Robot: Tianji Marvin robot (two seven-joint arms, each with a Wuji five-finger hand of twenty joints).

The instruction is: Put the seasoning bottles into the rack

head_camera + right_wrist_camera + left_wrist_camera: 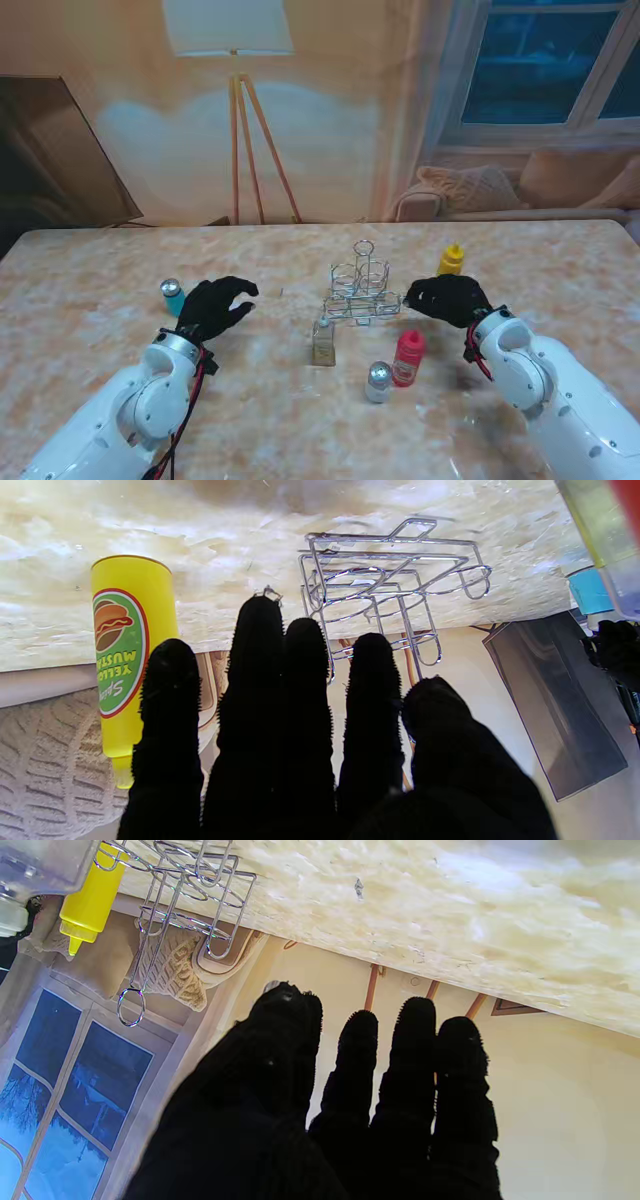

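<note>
Both hands' fingers are spread and hold nothing. The right hand point(447, 298) hovers beside the wire rack point(360, 290), near the yellow bottle point(451, 260); the left hand point(215, 305) is near the blue bottle point(172, 296). The rack stands empty mid-counter point(100, 280). Likely next: closing around a bottle.

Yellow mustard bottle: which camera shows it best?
The right wrist view: the mustard bottle fills much of the picture, label readable, partly hidden by the right hand's fingers. The stand view shows it small, beyond the rack. The left wrist view catches most of it.
</note>
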